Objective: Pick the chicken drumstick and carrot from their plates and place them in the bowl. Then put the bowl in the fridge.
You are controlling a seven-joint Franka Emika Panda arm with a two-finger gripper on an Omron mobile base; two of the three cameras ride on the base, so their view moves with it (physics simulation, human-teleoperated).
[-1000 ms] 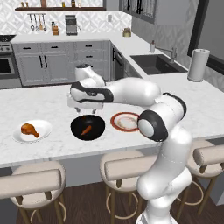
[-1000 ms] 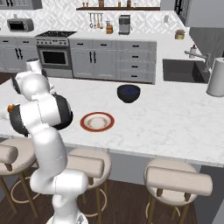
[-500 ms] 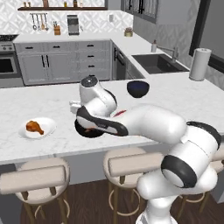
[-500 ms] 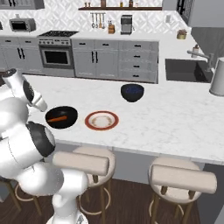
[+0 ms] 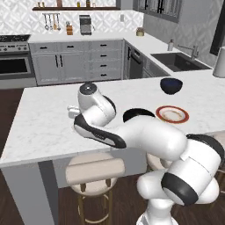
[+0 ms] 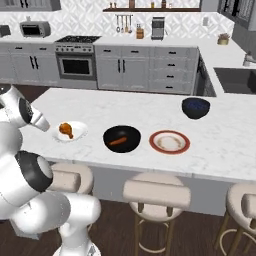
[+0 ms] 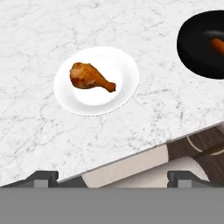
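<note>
The golden-brown chicken drumstick [image 7: 91, 77] lies on the plain white plate [image 7: 120, 65], bone tip pointing toward the black bowl [image 7: 197, 48]. The orange carrot [image 7: 217, 43] lies inside that bowl. My gripper [image 7: 113, 177] hangs open above the counter's front edge, just short of the white plate, with nothing between its fingertips [image 7: 41, 176]. From the right base, the drumstick [image 6: 66, 130], the black bowl [image 6: 122, 138] with the carrot [image 6: 118, 141], and the bare reddish-rimmed plate [image 6: 169, 142] stand in a row. My arm hides part of the black bowl [image 5: 138, 115] in the left base view.
A smaller dark blue bowl [image 6: 195, 107] sits farther back on the island. Padded stools [image 6: 156, 192] stand under the counter's front edge. A sink [image 5: 178, 61] lies at the back right, and a stove [image 6: 76, 62] stands against the far wall.
Both base views have shifted, so the base has moved. My arm has swung from over the black bowl toward the white plate. The carrot stays in the bowl.
</note>
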